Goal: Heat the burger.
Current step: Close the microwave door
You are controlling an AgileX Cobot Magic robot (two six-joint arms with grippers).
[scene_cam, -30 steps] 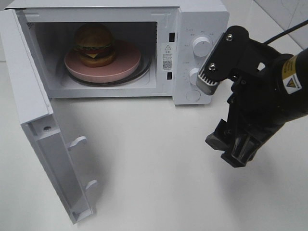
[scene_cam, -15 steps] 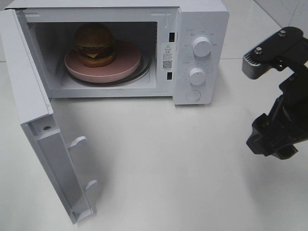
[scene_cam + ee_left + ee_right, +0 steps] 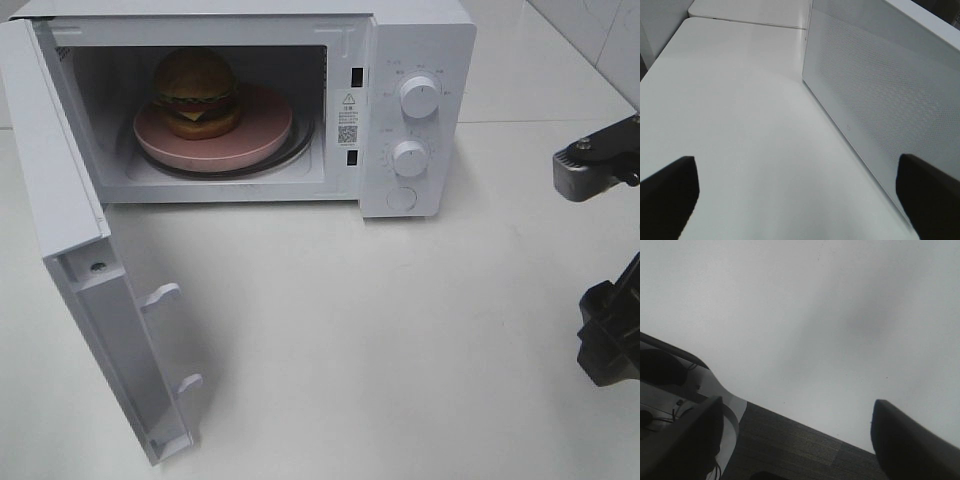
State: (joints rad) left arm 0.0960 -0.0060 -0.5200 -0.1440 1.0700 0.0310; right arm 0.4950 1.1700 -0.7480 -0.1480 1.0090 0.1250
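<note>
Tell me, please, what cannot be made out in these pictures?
Right gripper: the exterior high view's edge cuts it off.
Left gripper: absent from the exterior high view; the left wrist view shows only two dark fingertips.
Dial markings and warning label on the microwave: too small to read, exterior high view.

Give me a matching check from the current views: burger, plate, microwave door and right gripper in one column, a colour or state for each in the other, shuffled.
1. burger
2. round plate
3. microwave door
4. right gripper

A. pink
B. swung wide open
C. jaws apart, holding nothing
D. golden-brown on top

Pairs: 1-D, 2-A, 3-B, 4-C
</note>
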